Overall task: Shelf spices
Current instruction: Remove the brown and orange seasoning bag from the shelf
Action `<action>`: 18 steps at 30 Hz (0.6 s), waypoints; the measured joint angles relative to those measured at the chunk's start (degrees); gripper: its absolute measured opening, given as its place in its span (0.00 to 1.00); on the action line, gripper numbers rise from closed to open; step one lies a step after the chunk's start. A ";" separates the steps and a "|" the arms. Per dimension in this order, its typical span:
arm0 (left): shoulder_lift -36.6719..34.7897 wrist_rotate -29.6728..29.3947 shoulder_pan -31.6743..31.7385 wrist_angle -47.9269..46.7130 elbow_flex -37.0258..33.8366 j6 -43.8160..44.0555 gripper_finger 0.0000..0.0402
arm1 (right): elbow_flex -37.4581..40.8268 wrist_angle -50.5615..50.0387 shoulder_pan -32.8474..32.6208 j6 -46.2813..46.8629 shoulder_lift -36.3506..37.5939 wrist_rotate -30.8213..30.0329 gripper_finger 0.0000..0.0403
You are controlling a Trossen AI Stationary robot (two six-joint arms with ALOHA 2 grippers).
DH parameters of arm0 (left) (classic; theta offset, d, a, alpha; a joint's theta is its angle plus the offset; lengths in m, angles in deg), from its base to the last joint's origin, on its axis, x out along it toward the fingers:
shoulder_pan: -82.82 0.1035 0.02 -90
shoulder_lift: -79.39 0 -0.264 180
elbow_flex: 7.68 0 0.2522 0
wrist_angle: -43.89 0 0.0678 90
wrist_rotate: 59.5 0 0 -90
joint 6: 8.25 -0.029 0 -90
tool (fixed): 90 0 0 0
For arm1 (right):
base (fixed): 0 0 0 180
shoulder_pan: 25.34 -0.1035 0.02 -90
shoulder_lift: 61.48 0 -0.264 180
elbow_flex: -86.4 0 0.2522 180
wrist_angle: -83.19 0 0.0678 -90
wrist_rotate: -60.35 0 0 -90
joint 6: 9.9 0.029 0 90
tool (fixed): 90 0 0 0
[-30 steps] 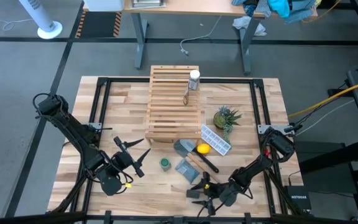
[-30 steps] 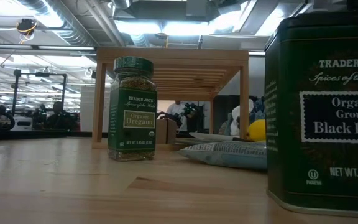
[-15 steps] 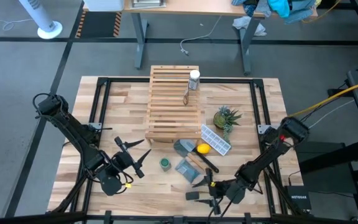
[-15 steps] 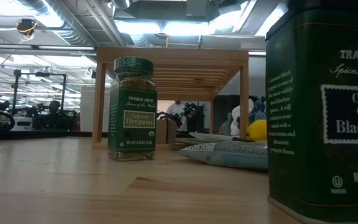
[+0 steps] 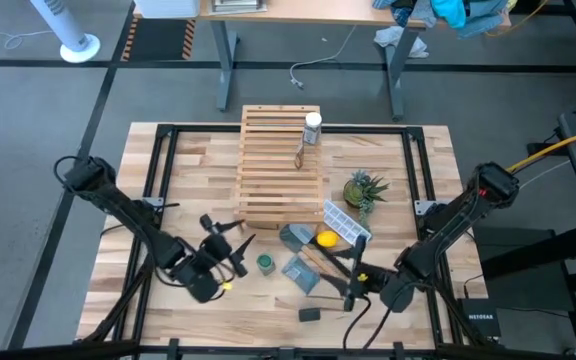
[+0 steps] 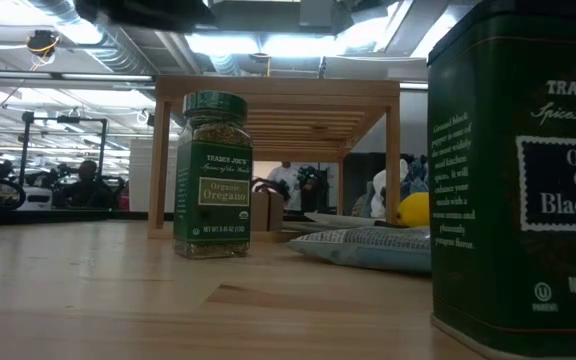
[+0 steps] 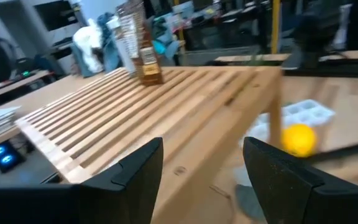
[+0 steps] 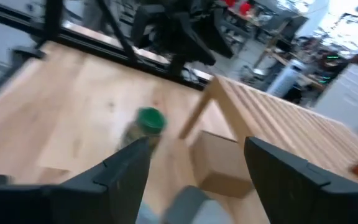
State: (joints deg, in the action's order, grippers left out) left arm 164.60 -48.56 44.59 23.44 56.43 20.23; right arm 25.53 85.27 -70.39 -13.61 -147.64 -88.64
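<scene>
The light-wood slatted shelf [image 5: 278,165] stands mid-table. On its top stand the white-capped bottle [image 5: 313,128] and a small orange-brown jar [image 5: 300,156], also seen in the left wrist view [image 7: 148,67]. The green-lidded jar [image 5: 265,263] stands upright on the table in front of the shelf [image 6: 211,175]. The black tin [image 5: 310,314] stands near the near edge, huge in the low view [image 6: 523,180]. My left gripper [image 5: 230,240] is open, just left of the green jar. My right gripper [image 5: 340,280] is open, right of the jar and beyond the tin.
A small plant [image 5: 365,188], a white tray [image 5: 346,225], a yellow round object [image 5: 325,239], grey packets [image 5: 298,272] and a black tool [image 5: 333,262] crowd the table to the right and in front of the shelf. Black frame rails [image 5: 163,165] run along the table's sides.
My right gripper has drawn back from the black tin toward the table's right and far side; the tin turned slightly, then stayed standing alone. My left gripper has moved right and toward the far edge, nearer the green jar and the shelf.
</scene>
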 joint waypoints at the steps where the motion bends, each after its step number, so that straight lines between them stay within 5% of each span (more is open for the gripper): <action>1: 0.18 0.33 1.38 0.26 0.00 0.01 0.54 | 0.00 -1.16 0.45 -0.01 0.57 0.09 0.66; 7: 0.27 7.68 10.44 8.15 0.00 -7.13 0.54 | 0.00 -4.52 4.20 0.22 1.37 1.86 0.66; 13: 0.27 21.57 18.23 27.28 0.00 -23.42 0.54 | 0.02 -5.89 7.91 1.78 1.37 11.43 0.66; 18: 0.27 25.67 23.58 35.64 0.00 -28.86 0.54 | 0.02 -6.99 8.38 1.88 1.37 14.17 0.66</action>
State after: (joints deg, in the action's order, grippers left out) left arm 164.87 -22.89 68.18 59.08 56.43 -8.62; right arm 25.55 78.28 -62.01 -11.72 -146.27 -74.46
